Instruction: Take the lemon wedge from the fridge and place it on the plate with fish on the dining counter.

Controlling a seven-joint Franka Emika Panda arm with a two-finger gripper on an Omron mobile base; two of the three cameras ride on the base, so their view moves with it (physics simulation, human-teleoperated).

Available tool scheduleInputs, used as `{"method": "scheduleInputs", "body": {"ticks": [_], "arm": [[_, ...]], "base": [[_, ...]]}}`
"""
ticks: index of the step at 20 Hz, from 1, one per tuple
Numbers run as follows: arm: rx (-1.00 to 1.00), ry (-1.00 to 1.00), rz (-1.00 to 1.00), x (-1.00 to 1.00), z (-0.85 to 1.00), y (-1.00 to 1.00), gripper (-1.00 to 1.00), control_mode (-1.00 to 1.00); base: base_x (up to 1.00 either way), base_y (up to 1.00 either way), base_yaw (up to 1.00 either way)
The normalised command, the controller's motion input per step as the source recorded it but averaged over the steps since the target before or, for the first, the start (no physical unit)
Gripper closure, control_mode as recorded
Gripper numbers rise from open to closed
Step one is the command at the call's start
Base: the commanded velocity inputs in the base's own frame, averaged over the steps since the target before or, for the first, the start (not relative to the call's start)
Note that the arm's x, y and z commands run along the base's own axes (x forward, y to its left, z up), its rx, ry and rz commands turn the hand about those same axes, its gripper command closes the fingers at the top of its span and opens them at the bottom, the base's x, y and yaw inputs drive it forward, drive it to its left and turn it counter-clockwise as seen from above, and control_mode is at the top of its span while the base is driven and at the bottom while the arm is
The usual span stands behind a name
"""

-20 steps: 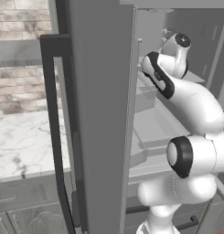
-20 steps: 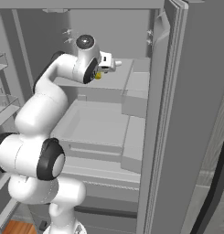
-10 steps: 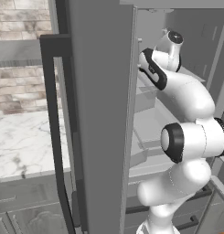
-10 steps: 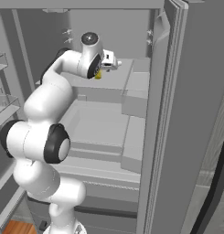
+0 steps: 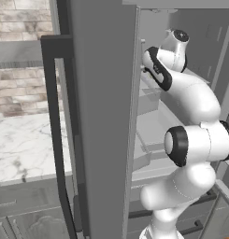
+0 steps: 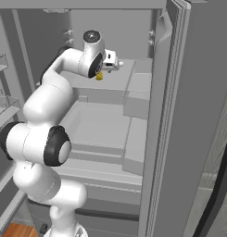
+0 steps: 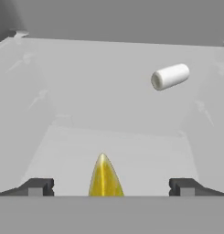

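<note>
Bright yellow pointed lemon wedge (image 7: 104, 178) on grey fridge (image 6: 110, 125) shelf, end effector (image 7: 109, 186) apart around it

The arm reaches into the open fridge (image 6: 179, 115); its tool (image 6: 116, 65) sits over an upper shelf (image 6: 115, 81), just above the lemon wedge (image 6: 99, 76).

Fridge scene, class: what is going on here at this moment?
The white arm reaches into the open fridge, onto an upper shelf. Its gripper is open, with the lemon wedge lying on the shelf between the two fingertips, not yet gripped. A small white cylinder shows further back.
</note>
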Motion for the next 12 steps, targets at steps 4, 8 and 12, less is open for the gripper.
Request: {"method": "scheduleInputs", "body": {"ticks": [4,8,12], "arm": [[0.00,-0.07,0.00,-0.11,0.01,0.00,-1.00,-1.00],[0.00,-0.05,0.00,-0.34,0.00,0.00,-1.00,-1.00],[0.00,0.00,0.00,-0.06,0.00,0.00,-1.00,-1.00]], "base": [[0.00,0.00,0.00],[0.00,0.00,0.00],[0.00,0.00,0.00]]}}
